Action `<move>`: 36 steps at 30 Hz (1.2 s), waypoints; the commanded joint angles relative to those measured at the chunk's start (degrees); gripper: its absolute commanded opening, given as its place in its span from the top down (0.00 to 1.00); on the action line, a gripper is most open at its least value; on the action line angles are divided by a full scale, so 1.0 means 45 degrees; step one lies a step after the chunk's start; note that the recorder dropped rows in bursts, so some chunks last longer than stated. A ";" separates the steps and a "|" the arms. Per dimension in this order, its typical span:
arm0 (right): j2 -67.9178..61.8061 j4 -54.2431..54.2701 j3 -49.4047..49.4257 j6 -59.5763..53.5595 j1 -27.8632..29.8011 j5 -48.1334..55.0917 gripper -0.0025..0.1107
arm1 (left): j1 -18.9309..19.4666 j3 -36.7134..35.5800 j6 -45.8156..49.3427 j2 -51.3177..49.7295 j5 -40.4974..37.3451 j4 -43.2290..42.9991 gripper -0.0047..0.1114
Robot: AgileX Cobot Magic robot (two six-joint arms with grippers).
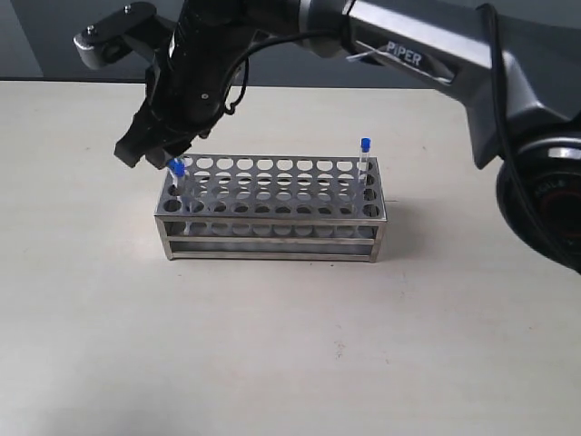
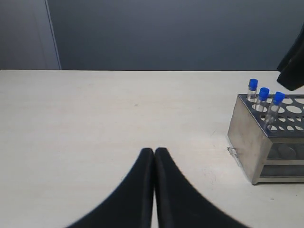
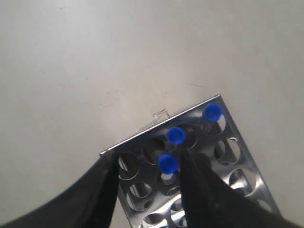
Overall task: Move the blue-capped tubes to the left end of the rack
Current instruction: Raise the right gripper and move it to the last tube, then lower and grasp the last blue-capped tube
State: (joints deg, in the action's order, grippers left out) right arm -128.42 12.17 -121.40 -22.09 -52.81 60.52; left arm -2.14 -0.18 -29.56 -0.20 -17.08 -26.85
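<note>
The steel rack (image 1: 272, 224) stands mid-table. Three blue-capped tubes (image 2: 264, 92) sit in holes at its left end, and in the exterior view their caps (image 1: 178, 167) bunch together. A fourth blue-capped tube (image 1: 364, 162) stands at the rack's right end. My right gripper (image 1: 152, 154) has reached across and hovers over the left end. It (image 3: 149, 166) is open, with one tube cap (image 3: 167, 163) between its fingers, close to one finger (image 3: 190, 185) and not gripped. My left gripper (image 2: 154, 153) is shut and empty, low over bare table, well away from the rack (image 2: 247, 137).
The right arm (image 1: 418, 54) stretches above the rack from the right side. Its dark gripper (image 2: 293, 66) also shows in the left wrist view above the rack. The pale table (image 1: 290, 363) ends at a dark wall behind.
</note>
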 commanded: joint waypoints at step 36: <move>0.0474 -0.3304 0.2329 0.3899 0.4469 0.2099 0.62 | -0.0080 0.0040 -0.0007 0.0045 0.0084 0.0000 0.95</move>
State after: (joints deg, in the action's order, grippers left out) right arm -125.62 -2.78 -111.16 -4.29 -32.97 70.23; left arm -2.14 -0.18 -29.56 -0.20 -17.08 -26.85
